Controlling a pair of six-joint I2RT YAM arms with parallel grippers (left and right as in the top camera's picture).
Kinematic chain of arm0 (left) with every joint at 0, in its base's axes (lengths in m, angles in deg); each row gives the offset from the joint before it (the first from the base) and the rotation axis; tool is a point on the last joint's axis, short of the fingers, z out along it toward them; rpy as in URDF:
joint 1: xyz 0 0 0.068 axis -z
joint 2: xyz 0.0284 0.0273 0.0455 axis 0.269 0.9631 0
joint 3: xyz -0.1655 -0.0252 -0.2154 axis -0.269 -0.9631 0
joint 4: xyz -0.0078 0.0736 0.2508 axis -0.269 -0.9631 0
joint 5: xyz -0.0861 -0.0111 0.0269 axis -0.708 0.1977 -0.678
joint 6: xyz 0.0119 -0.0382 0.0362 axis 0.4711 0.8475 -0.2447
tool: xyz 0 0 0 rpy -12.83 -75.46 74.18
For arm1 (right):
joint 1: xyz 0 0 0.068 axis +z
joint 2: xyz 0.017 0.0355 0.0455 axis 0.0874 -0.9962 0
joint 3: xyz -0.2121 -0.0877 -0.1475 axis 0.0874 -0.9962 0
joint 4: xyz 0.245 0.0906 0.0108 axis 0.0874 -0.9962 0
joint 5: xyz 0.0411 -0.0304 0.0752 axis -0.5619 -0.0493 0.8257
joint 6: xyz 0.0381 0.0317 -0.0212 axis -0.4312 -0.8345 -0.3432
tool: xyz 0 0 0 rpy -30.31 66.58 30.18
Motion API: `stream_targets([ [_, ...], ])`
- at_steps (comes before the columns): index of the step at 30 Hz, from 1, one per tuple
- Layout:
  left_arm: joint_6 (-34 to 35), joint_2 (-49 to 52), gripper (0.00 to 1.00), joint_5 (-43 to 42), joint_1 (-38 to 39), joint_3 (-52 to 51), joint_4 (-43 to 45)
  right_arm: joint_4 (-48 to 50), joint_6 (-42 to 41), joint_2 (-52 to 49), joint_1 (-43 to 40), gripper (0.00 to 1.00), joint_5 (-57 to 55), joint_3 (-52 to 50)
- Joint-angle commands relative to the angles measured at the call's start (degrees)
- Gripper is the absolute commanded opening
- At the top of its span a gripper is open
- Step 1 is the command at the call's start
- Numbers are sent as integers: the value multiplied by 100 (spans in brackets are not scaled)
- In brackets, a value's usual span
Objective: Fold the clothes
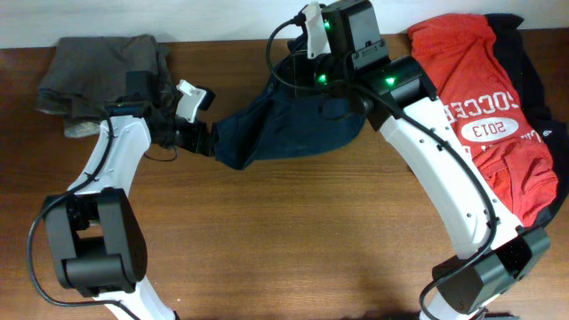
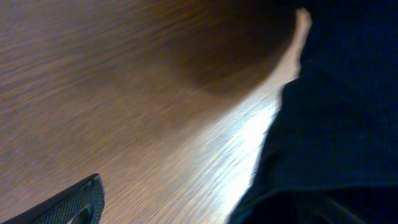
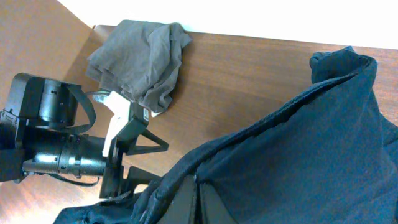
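Navy shorts (image 1: 284,129) hang from your raised right gripper above your wooden table (image 1: 293,240). Your right gripper (image 3: 196,202) is closed on the shorts' far edge. In its own camera the dark fingers (image 3: 180,200) meet with navy cloth pinched between them, and the fabric rises in a tall fold beside them. Your left gripper (image 1: 210,140) sits against the shorts' left end, touching the cloth. It is open and does not grip. Its wrist camera shows one finger (image 2: 71,205) low at the left with bare wood between it and the shorts, and the cloth hides the other finger.

Your left arm rises from its base at the near left of the shorts, then bends right toward them with the wrist low over the wood. Your right arm sweeps from its base at the near right of the shorts in a long arc to their far edge. Its wrist is over the cloth and shows green lights.

A grey-brown garment (image 1: 98,71) lies crumpled well to the left of the shorts. A red jersey (image 1: 471,80) with white lettering is spread just right of the shorts. A black garment (image 1: 524,62) shows under the jersey on the side away from the shorts. Beyond the shorts the table ends at a white wall (image 1: 213,18).
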Motion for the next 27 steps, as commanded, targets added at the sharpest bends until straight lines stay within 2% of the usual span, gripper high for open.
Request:
stream_targets([
  [1,-155,-87,96,-1021,72,-35,57,76,85,205,-7,4,98,212],
  [7,-155,-74,96,-1038,564,-103,280,79,85,208,-7,4,98,236],
  [9,-153,-68,89,-813,708,-103,319,83,85,225,-9,4,98,240],
  [13,-125,-68,40,-212,820,-103,308,79,116,273,-20,4,94,240],
  [14,-17,-68,31,-33,817,-103,310,79,157,293,-20,4,94,240],
  [15,103,-68,14,129,809,-103,319,79,181,304,-24,4,92,240],
  [16,269,-68,4,334,785,-103,326,81,181,313,-28,4,92,240],
  [17,435,-68,1,516,754,-103,343,81,179,326,-52,4,92,240],
  [20,887,-68,1,802,601,-101,452,50,179,376,-175,4,94,240],
  [25,1665,-83,1,767,162,227,645,-378,356,498,-680,4,85,240],
  [27,1738,-109,1,734,105,415,640,-566,487,498,-839,4,72,240],
])
